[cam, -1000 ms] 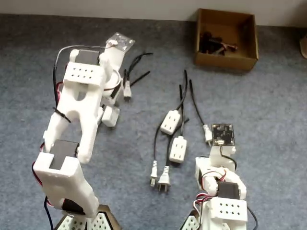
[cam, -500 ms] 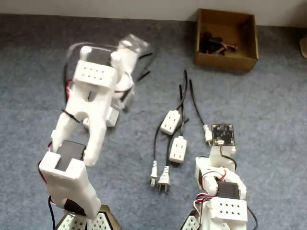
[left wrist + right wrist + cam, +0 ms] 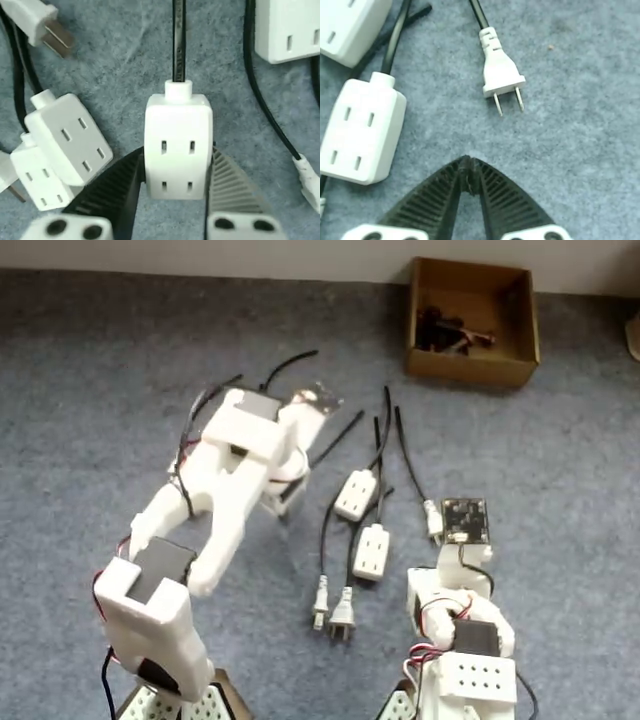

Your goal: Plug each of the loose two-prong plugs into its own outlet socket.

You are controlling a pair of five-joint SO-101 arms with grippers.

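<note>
My left gripper [image 3: 177,167] is shut on a white socket block [image 3: 178,142], its slots facing the camera and its black cord [image 3: 178,35] running away over the carpet. In the high view the left arm [image 3: 235,465] hangs over the middle of the carpet, next to two socket blocks [image 3: 355,495] [image 3: 370,552]. Two loose plugs [image 3: 320,600] [image 3: 342,612] lie in front of them. My right gripper [image 3: 468,175] is shut with nothing in it, just short of a white two-prong plug [image 3: 501,75] whose prongs point at it. A socket block [image 3: 362,132] lies beside it.
A cardboard box [image 3: 470,365] with dark parts stands at the back right. More white socket blocks [image 3: 67,140] [image 3: 295,30] and a loose plug [image 3: 40,22] lie around the held block. Black cords [image 3: 385,435] cross the grey carpet in the middle.
The left arm has swung from the back left toward the middle, carrying the socket block with it. The right arm has kept still.
</note>
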